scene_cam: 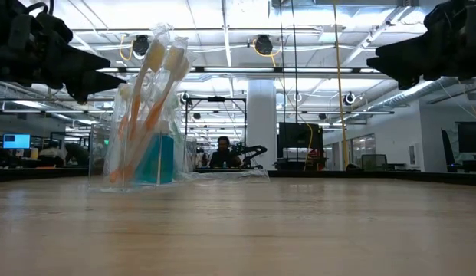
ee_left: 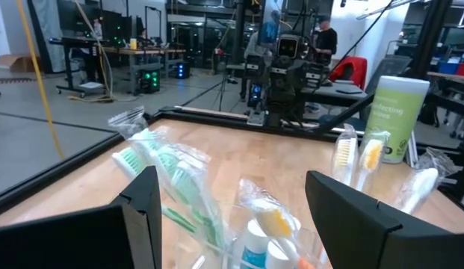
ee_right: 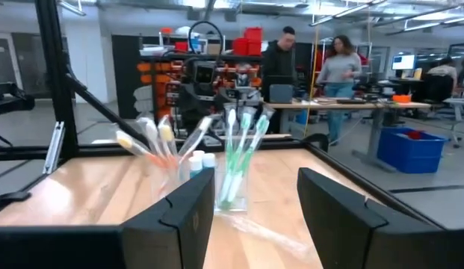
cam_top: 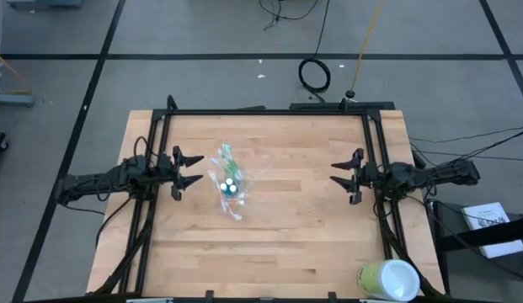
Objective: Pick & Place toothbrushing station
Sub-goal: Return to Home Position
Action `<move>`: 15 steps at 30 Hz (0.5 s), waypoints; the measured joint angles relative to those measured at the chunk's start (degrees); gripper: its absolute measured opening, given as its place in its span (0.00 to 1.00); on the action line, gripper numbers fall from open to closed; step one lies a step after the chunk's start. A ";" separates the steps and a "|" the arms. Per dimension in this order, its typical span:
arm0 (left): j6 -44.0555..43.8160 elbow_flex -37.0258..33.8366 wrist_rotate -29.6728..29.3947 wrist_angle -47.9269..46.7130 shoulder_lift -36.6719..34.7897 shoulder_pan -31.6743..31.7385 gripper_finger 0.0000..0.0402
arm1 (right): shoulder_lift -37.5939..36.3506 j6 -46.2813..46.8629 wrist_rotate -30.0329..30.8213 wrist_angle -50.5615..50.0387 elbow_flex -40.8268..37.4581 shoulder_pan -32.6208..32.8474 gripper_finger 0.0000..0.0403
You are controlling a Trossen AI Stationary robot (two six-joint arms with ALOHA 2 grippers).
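reading the counter from above as a dial, with its far edge at 12: nearest you, at 4 o'clock by the near right corner, a large pale green-and-white cup stands alone, well apart from everything else. farther in, at 10 o'clock, you find the toothbrushing station. it is a small clear holder standing upright, with the blue white-capped tubes inside it and the wrapped toothbrushes fanning out. the green-and-white ones lean toward 12; others with orange on them lean toward 6. the left gripper hovers at the station's 9 o'clock, just beside it with a small gap, its fingers spread wide and holding nothing. the right gripper hangs at 2 o'clock, well apart from the station and facing it, fingers likewise wide and empty. both hang above the wood, not on it. farthest off, the right wrist view shows you two people standing among desks in the room beyond.
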 joint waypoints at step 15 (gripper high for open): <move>-0.48 -0.09 0.03 0.41 0.01 0.30 0.58 | -4.36 0.06 0.02 -7.47 0.00 -1.09 0.45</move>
